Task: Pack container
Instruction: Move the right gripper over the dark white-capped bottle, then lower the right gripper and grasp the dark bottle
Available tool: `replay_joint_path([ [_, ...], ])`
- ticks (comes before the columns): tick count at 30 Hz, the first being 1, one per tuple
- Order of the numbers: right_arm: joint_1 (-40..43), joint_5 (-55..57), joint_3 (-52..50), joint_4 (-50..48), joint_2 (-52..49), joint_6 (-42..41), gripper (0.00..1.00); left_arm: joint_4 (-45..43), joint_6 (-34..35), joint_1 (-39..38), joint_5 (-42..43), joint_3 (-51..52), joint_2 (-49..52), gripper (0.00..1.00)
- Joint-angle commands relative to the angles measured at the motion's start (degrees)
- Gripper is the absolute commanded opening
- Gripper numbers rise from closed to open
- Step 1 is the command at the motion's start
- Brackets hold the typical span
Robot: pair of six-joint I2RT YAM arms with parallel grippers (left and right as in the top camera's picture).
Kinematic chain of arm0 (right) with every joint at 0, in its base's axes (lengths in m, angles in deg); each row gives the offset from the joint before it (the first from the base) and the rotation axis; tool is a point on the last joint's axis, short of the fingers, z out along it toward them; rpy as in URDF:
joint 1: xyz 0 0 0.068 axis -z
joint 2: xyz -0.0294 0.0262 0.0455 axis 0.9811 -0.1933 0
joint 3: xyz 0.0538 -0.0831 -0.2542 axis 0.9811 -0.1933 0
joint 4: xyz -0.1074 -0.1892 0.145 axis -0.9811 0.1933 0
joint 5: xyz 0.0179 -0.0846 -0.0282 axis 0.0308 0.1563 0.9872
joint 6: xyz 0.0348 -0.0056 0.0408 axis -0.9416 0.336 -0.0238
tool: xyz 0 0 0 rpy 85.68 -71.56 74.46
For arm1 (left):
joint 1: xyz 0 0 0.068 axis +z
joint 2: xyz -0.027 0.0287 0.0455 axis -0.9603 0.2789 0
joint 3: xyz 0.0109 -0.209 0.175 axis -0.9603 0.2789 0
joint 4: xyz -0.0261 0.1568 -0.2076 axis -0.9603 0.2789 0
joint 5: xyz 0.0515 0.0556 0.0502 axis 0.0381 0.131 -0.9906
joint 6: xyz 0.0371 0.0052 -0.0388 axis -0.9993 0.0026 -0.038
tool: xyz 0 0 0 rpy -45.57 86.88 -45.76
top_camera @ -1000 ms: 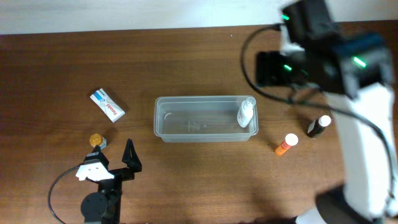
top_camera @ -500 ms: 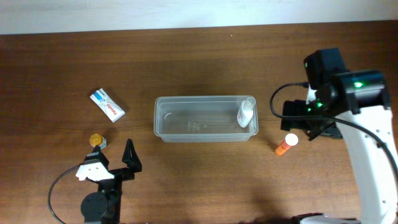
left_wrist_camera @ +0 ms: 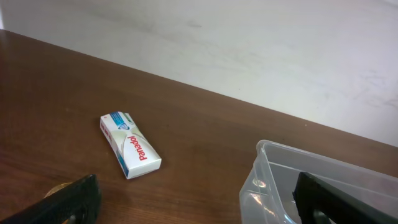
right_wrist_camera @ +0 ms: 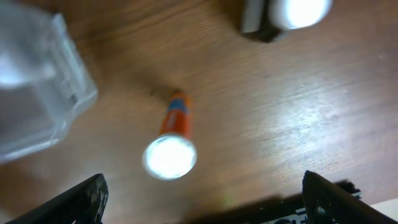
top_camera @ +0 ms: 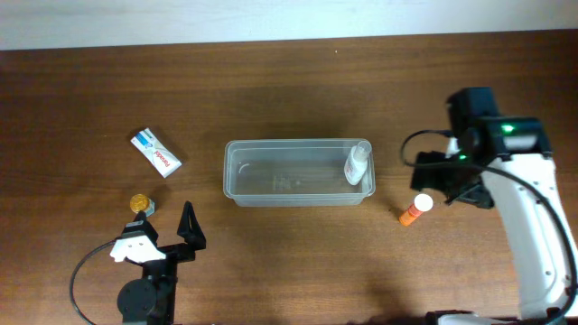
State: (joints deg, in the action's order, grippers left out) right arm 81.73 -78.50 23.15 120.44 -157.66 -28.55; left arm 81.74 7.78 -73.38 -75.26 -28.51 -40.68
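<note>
Right arm (top_camera: 528, 226) has swung in from the table's 1 o'clock corner and now hangs at 3 o'clock of the container (top_camera: 237, 171), covering the dark bottle that a second ago lay in plain sight there from overhead. The left arm, the tub and the loose items have not shifted.

The container sits at the middle of the wooden table (top_camera: 298, 81), its long side running 9 to 3. A white bottle (top_camera: 358, 162) leans inside it at the 3 o'clock end. An orange tube (top_camera: 414, 210) with a white cap stands on the wood at 4 o'clock of the tub, near it but apart.

In the right wrist view, the right gripper (right_wrist_camera: 204, 186) has its fingers spread wide, holding nothing. The orange tube is below and between them, and the white-capped dark bottle (right_wrist_camera: 292, 14) is at 1 to 2 o'clock beyond it.

The left gripper (left_wrist_camera: 196, 190) rests at 7 o'clock of the tub, its fingers also spread and empty. A white medicine box (top_camera: 155, 152) lies at 9 o'clock of the container, well apart. A small gold-lidded jar (top_camera: 139, 203) sits at 8 o'clock, just beside the left gripper.
</note>
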Motion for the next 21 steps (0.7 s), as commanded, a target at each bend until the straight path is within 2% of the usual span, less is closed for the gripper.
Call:
replay_joint_path([
  [1, 6.49, 0.24, -0.09, -0.92, 1.57, 0.42, 0.92, -0.02, -0.5, 0.22, 0.66, 0.35, -0.55, 0.99],
  [5, 13.16, -0.98, -0.11, -3.41, 1.16, 1.46, 0.91, -0.02, -0.48, 0.22, 0.66, 0.35, -0.55, 0.99],
  [10, 17.07, -0.94, -0.26, -6.4, -1.44, 1.92, 0.91, -0.02, -0.48, 0.22, 0.66, 0.35, -0.55, 0.99],
  [21, 17.46, -5.2, -0.26, -12.72, -13.75, 5.84, 0.91, -0.02, -0.5, 0.22, 0.66, 0.35, -0.55, 0.99],
])
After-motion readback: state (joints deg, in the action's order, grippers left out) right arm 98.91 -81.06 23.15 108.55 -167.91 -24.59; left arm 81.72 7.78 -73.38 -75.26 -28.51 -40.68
